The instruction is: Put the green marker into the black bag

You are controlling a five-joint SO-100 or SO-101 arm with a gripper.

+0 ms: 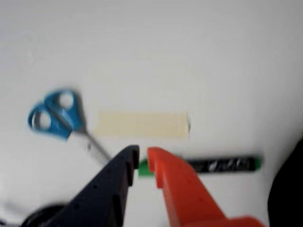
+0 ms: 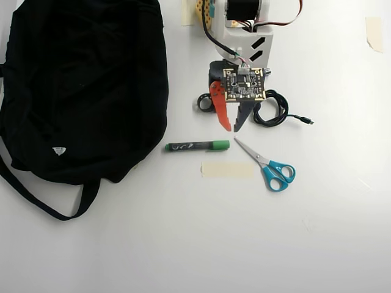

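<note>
green marker point(image 2: 197, 146) lies flat, cap pointing right, just beside the slumped black bag point(image 2: 85, 85) in the overhead view.

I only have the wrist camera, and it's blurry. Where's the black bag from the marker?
Observer: In the overhead view the black bag lies left of the green marker, close to its dark end.
Operator: Is the gripper holding anything?
Observer: No. The gripper is open and stands apart from the marker, beside its green cap end.
Operator: Anything else near that cap?
Observer: The scissors lie just right of it, tips toward the cap, with a strip of tape beside them.
</note>
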